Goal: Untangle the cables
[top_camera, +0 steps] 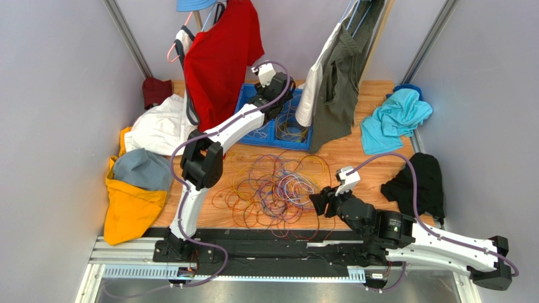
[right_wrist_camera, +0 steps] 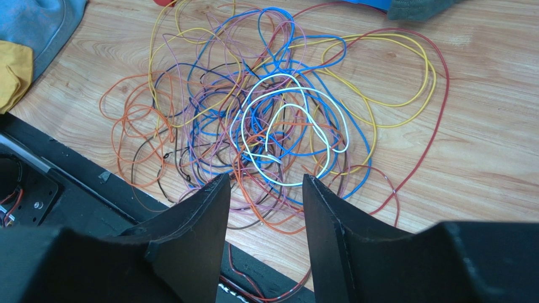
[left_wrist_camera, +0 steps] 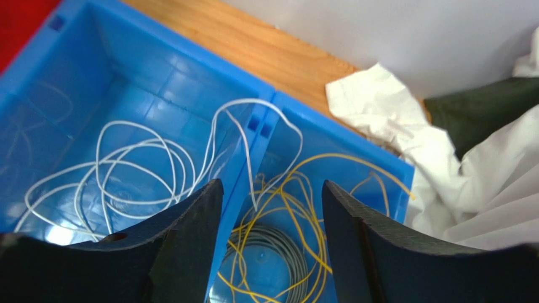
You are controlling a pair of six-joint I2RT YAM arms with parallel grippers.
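Nearest you, at the lower right of the overhead view, your right tool (top_camera: 321, 202) hovers over the near part of the wooden surface (top_camera: 373, 161). Its jaws are parted to a middling gap, with the fingertips pointing left at the heap. Whether they touch any strand you cannot tell.

Just beyond it, in the middle of the frame, lie the cables (right_wrist_camera: 272, 126), one loose tangled pile on the wood. From the right wrist you see a white loop at the centre, blue loops around it, orange strands spreading to the left, yellow arcs toward the top and a long red loop sweeping round the right side. A few orange strands run down between the fingers at the bottom of that view.

To the left of the pile a yellow garment (top_camera: 130, 208) hangs over the surface's edge; to the right lies a black cloth (top_camera: 417, 180).

Farther back stands the blue bin (left_wrist_camera: 158, 69), split in two. Your left tool (left_wrist_camera: 272, 186) hovers above its divider, jaws spread wide. The left compartment holds a white cable (left_wrist_camera: 126, 161), one loop of it draped over the divider. The right one holds yellow cables (left_wrist_camera: 303, 208) over a grey coil (left_wrist_camera: 278, 243).

To the left of the bin hangs a red shirt (top_camera: 221, 57); a teal cloth (top_camera: 395, 120) lies at the far right.
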